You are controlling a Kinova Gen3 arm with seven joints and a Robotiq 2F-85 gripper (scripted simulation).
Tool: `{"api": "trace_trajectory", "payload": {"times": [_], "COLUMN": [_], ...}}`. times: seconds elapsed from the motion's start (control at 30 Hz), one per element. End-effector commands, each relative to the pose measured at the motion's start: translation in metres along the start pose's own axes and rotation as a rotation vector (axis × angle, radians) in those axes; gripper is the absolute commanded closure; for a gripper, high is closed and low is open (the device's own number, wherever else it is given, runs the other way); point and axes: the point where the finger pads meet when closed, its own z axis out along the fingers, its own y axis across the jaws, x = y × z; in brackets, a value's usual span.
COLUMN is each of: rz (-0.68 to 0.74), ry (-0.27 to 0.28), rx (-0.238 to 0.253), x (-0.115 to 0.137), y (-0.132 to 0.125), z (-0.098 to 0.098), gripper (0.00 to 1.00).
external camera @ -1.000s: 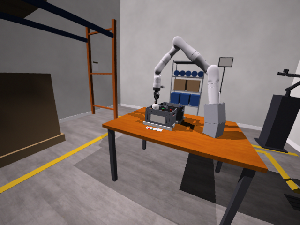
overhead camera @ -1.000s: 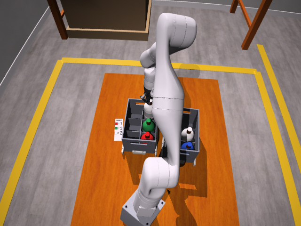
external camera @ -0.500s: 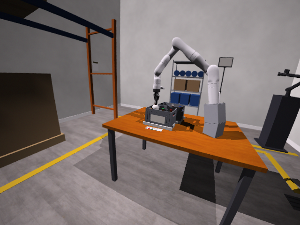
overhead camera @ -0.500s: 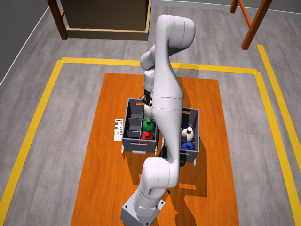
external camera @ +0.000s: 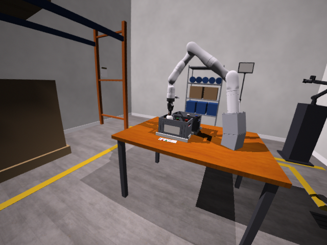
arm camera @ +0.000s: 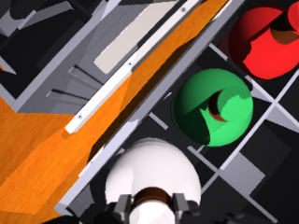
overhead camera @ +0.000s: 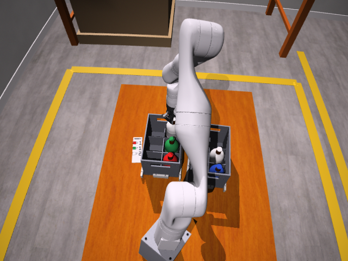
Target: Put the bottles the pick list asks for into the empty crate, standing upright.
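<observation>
One white bottle [overhead camera: 171, 129] [external camera: 169, 117] [arm camera: 153, 170] stands in the crate [overhead camera: 160, 167] [external camera: 161, 127] [arm camera: 135, 122] beside the pick list [overhead camera: 136, 159] [external camera: 167, 140], its neck clamped by the pincer [overhead camera: 172, 119] [external camera: 169, 113] [arm camera: 151, 208], presumably to keep it upright while it is lowered.

Two crates are set side by side on the surface [overhead camera: 112, 196] [external camera: 211, 155] [arm camera: 37, 163]. The pick list [overhead camera: 137, 158] [external camera: 167, 140] is placed left of the left crate [overhead camera: 160, 168] [external camera: 172, 129] [arm camera: 154, 93]. In that crate's right column, a front bottle [overhead camera: 169, 158] [external camera: 186, 120] [arm camera: 262, 56] and a middle bottle [overhead camera: 171, 145] [external camera: 177, 119] [arm camera: 192, 103] are seated; a third bottle [overhead camera: 170, 129] [external camera: 169, 117] [arm camera: 151, 163] is located behind them. In the right crate [overhead camera: 229, 151] [external camera: 197, 123] [arm camera: 51, 75], one bottle [overhead camera: 216, 169] is seen before another [overhead camera: 217, 155].
</observation>
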Motion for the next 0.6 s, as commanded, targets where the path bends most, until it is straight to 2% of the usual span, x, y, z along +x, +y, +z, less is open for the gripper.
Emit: {"api": "trace_trajectory", "payload": {"times": [0.0,0.57], "rz": [0.0,0.0], "ry": [-0.002,-0.002], "rx": [0.001,0.001], "x": [-0.001,-0.001], "y": [0.0,-0.001], "z": [0.003,0.018], "gripper": [0.9,0.9]}}
